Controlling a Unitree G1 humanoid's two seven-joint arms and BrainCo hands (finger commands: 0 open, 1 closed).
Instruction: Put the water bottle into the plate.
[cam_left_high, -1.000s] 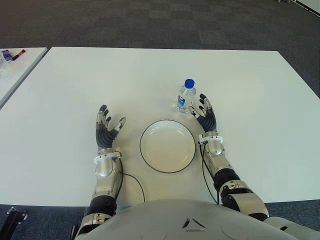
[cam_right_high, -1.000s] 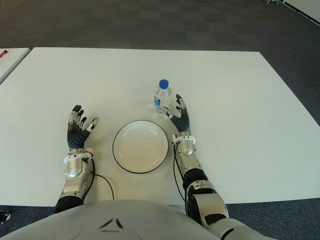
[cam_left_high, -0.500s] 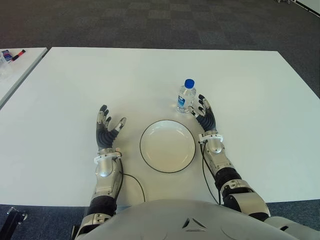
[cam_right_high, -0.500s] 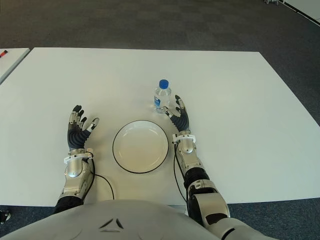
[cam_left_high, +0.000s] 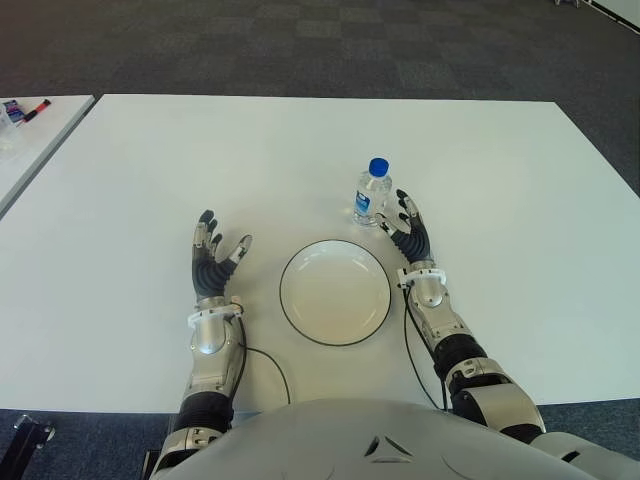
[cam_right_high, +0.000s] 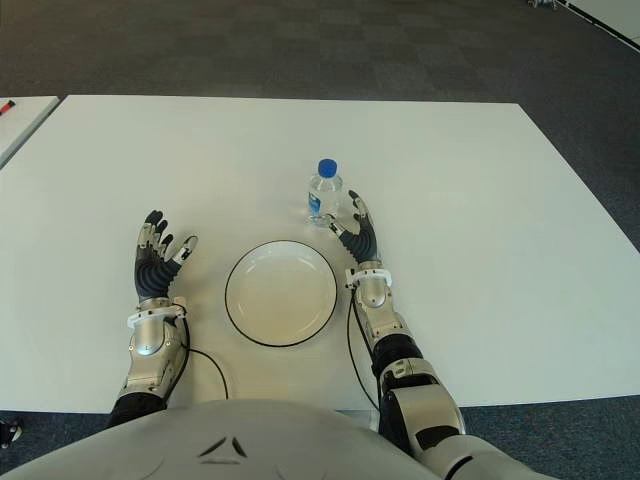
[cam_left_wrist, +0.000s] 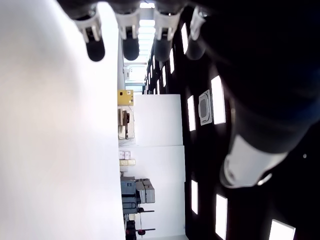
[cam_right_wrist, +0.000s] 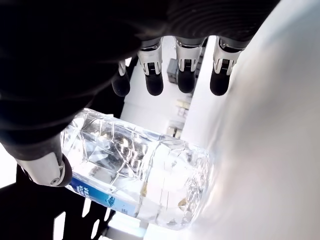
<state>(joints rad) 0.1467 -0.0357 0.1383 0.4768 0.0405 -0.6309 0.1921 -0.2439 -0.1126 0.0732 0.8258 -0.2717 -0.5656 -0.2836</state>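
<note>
Your right hand (cam_left_high: 408, 230), fingers spread and holding nothing, sits just right of the upright water bottle (cam_left_high: 372, 192) at frame centre, placed for a side grasp. The plate (cam_left_high: 334, 292) waits just below. Left hand (cam_left_high: 213, 262), lower left, is splayed too.

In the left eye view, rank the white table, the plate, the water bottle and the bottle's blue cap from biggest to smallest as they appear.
1. White table
2. Plate
3. Water bottle, standing upright beyond the plate, by the open right robot hand
4. Blue cap

No two look alike in size.
</note>
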